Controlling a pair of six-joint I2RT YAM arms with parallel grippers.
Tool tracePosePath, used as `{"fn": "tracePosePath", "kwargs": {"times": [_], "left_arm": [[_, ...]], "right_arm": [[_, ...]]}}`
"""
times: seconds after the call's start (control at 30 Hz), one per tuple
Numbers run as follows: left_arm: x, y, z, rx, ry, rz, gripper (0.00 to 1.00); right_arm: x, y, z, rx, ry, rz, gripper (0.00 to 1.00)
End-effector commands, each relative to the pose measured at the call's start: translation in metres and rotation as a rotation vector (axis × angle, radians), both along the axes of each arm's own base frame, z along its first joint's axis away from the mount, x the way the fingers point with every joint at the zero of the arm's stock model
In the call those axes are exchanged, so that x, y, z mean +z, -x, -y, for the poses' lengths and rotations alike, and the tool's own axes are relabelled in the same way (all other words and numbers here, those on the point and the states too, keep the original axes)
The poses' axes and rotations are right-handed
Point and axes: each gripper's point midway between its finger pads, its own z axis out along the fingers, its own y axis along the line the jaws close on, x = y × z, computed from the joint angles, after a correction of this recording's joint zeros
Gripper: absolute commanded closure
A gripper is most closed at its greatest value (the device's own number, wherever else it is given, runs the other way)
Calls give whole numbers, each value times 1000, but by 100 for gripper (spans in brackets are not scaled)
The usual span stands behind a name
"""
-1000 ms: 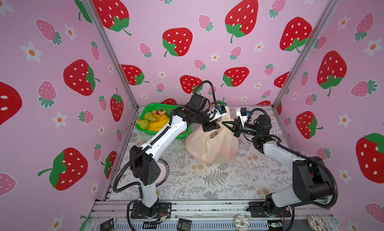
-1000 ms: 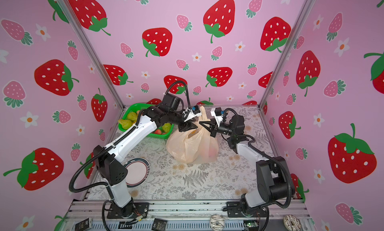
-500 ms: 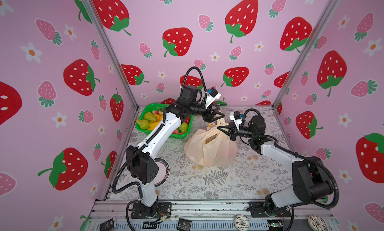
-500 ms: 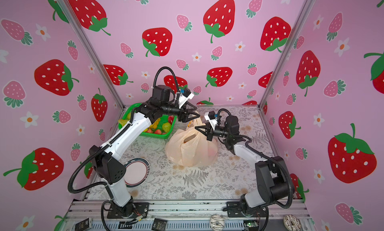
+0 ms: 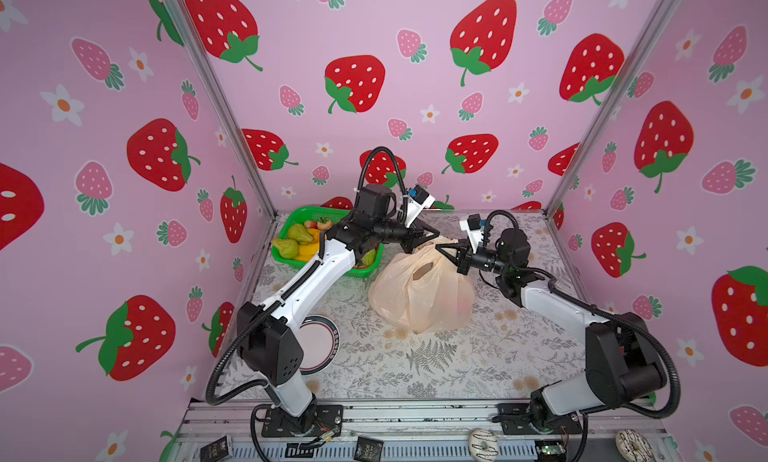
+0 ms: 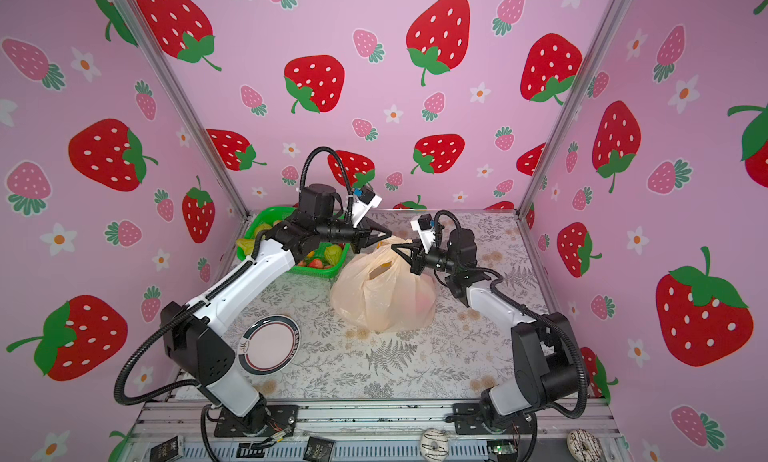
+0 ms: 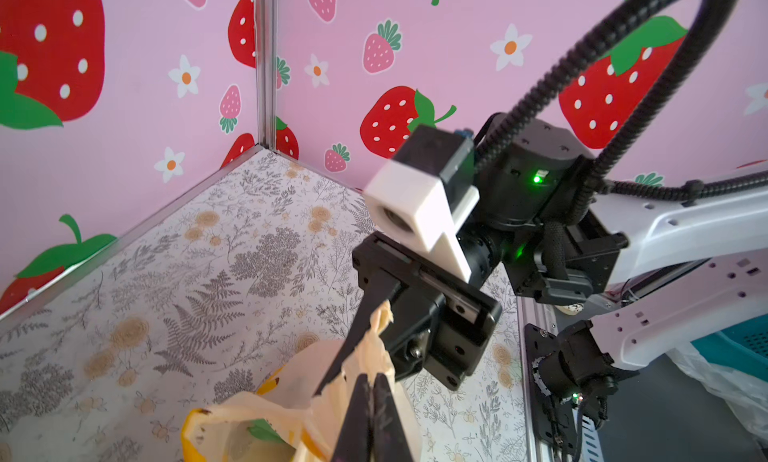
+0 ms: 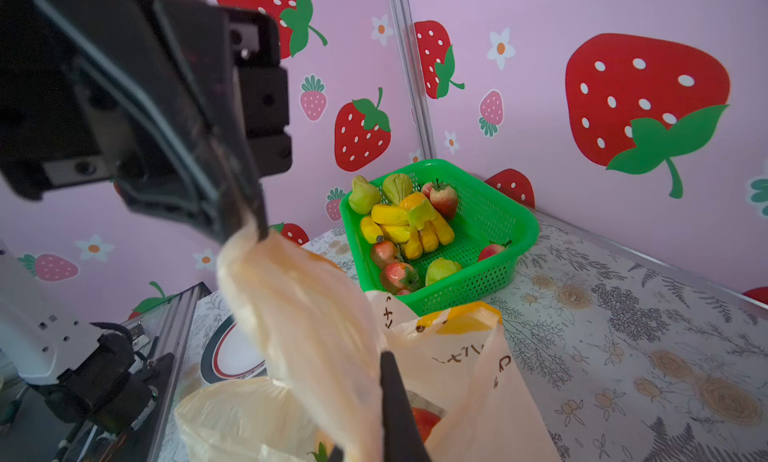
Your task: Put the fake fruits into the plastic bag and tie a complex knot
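Note:
The peach plastic bag [image 5: 419, 293] [image 6: 382, 293] stands mid-table, a red fruit [image 8: 424, 422] showing through its wall. My left gripper [image 5: 430, 234] [image 6: 386, 234] is shut on one end of a stretched bag handle [image 8: 291, 297]. My right gripper [image 5: 446, 252] [image 6: 401, 250] is shut on the same handle just beside it, its tips almost meeting the left ones above the bag's mouth. In the left wrist view my shut left gripper [image 7: 372, 397] pinches the peach plastic. In the right wrist view plastic hides most of one finger of my right gripper [image 8: 374, 381]. More fake fruits [image 5: 299, 239] [image 8: 407, 227] lie in the basket. No knot is in view.
A green mesh basket [image 5: 324, 212] [image 6: 257, 227] sits at the back left, partly under my left arm. A round plate [image 5: 318, 343] [image 6: 270, 347] lies front left. Two toy donuts [image 5: 482, 443] rest on the front rail. Pink walls close three sides.
My left gripper rose from the bag top, came down a little and shut on the handle. The right gripper stayed shut and barely moved.

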Motion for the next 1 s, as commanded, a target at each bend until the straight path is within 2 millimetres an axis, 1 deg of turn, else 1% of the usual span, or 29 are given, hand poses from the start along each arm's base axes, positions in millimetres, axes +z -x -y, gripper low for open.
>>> {"fn": "tracePosePath", "kwargs": {"times": [0.0, 0.07, 0.13, 0.27, 0.33, 0.57, 0.67, 0.83, 0.97], "left_arm": [[8, -11, -5, 152, 111, 8, 100], [-5, -10, -7, 209, 119, 12, 100], [-16, -7, -6, 241, 114, 22, 100], [-41, -3, 1, 260, 96, -23, 100], [-48, -6, 1, 282, 112, -52, 100], [-58, -12, -1, 316, 118, -68, 100], [-59, -10, 4, 294, 133, -87, 100], [-60, -8, 8, 271, 150, -106, 100], [-61, -8, 8, 273, 154, -112, 100]], "right_arm": [[20, -21, 11, -163, -82, -113, 96], [23, -21, 10, -172, -106, -137, 96], [27, -15, 4, -158, -128, -139, 95], [34, -11, 0, -148, -145, -111, 93], [34, -10, 0, -142, -133, -83, 91], [25, -2, -6, -67, -62, 6, 80], [23, -2, -6, -57, -46, 25, 76], [18, -10, -1, -88, -15, 13, 74], [14, -17, 5, -119, 24, 4, 70]]}}
